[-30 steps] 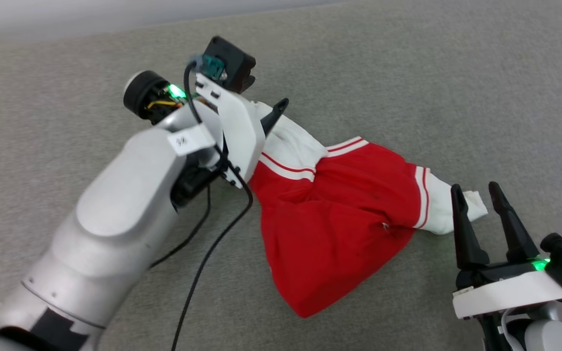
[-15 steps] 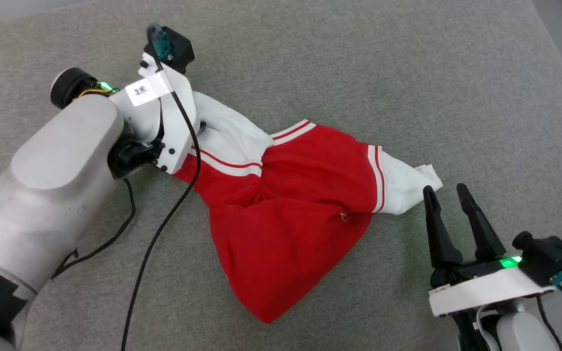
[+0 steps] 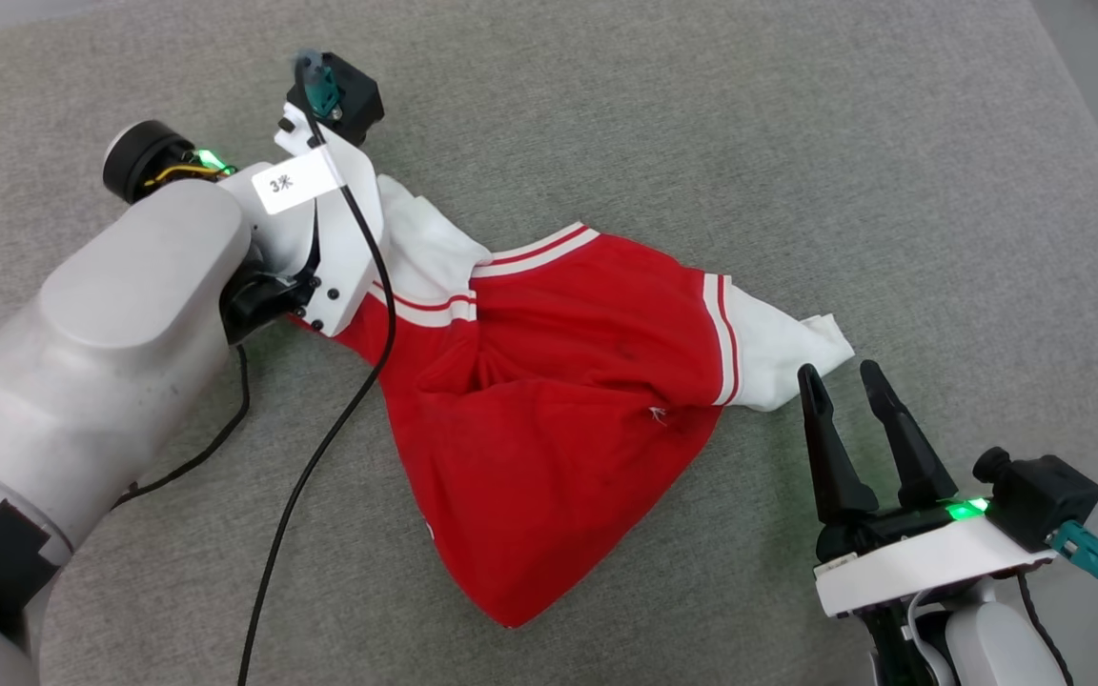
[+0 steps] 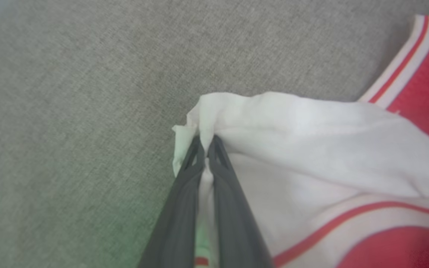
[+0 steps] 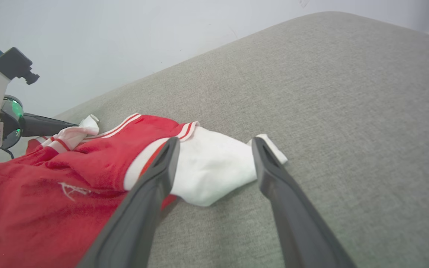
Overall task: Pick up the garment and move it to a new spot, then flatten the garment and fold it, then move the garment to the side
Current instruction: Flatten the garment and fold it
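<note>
Garment (image 3: 549,400) lies crumpled mid grey upholstered surface (image 3: 797,143), white sleeves at 10 and 3 o'clock. Left end effector (image 4: 204,144) pinches 10 o'clock sleeve end tight. Right end effector (image 3: 839,373) spread wide, empty, just beside 3 o'clock sleeve.

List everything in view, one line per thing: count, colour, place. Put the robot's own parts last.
garment: one, red with white red-striped sleeve ends, lying crumpled mid-surface between the two arms.
fabric surface: one, grey woven, under everything.
wall: one, pale, behind the surface's far edge in the right wrist view.
cable: one, black, hanging from the left wrist across the garment's near-left edge.
left arm: one, pale grey, reaching in from the lower left.
left gripper: one, dark fingers, shut on the garment at a white sleeve tip.
right gripper: one, dark fingers, open, with its tips at the other white sleeve, lower right.
</note>
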Available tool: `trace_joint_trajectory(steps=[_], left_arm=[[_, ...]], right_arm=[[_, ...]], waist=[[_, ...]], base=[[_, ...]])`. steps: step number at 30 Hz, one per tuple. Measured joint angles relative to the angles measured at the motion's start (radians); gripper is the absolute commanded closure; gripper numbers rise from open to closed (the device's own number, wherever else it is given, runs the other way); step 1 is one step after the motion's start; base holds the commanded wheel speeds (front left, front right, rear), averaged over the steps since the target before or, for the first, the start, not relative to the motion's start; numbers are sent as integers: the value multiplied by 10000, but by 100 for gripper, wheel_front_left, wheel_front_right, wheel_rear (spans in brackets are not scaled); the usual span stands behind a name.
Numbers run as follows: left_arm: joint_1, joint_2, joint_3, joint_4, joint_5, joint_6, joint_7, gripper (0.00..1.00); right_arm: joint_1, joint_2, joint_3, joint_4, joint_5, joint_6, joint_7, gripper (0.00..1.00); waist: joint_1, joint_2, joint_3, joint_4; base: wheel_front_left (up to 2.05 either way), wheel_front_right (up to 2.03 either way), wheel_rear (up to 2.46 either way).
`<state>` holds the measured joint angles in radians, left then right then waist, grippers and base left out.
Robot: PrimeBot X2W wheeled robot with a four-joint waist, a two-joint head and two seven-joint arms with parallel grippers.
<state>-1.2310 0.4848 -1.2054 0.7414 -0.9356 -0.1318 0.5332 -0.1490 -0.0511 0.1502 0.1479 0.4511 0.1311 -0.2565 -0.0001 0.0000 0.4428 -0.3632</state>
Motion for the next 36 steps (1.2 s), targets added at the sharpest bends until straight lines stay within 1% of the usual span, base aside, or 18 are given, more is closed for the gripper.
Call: trace_joint_trajectory(steps=[6,10,13,15,17,20,23,28,31,34,36], left_arm=[[-584,-226,-88,35,79,2,-1967,100],[-973,-295,-27,-127,67,4,-3058,100],[-1095,-261,125,-295,-25,4,-3705,100],[-1060,-140,222,-499,-107,4,-4082,100],[-933,77,372,-802,-174,12,-4437,100],[-307,541,556,-1404,-410,144,-4888,100],[534,1131,681,-2215,-633,410,-5323,100],[2264,2069,851,-3588,-1053,1166,-6151,100],[3493,2525,826,-4378,-1388,1475,-6652,100],[4658,2824,727,-4915,-1645,1783,-7114,100],[5311,2917,579,-5129,-1707,1964,-7315,100]], right_arm=[[4,0,-184,268,52,0,19,0],[7,2,-435,313,-8,0,180,0],[34,2,-700,253,-153,0,347,0],[62,2,-867,155,-290,0,500,0],[132,2,-1103,8,-441,0,648,0],[336,2,-1453,-215,-569,-2,865,0],[469,4,-1712,-462,-665,0,1126,0],[575,2,-2054,-736,-840,0,1528,0],[587,2,-2155,-832,-859,0,1703,0],[673,2,-2238,-897,-907,0,1856,0],[704,4,-2311,-938,-941,0,1941,0]], waist=[[1,0,-170,361],[1,0,-381,720],[1,0,-577,1024],[1,-1,-733,1220],[1,0,-883,1432],[1,0,-1084,1762],[1,0,-1253,2089],[1,0,-1447,2594],[1,0,-1561,2778],[1,-1,-1652,2889],[1,0,-1694,2947]], base=[[0,0,0],[0,0,0],[0,0,0],[0,0,0],[0,0,0],[0,0,0],[0,0,0],[0,0,0],[0,0,0],[0,0,0],[0,0,0]])
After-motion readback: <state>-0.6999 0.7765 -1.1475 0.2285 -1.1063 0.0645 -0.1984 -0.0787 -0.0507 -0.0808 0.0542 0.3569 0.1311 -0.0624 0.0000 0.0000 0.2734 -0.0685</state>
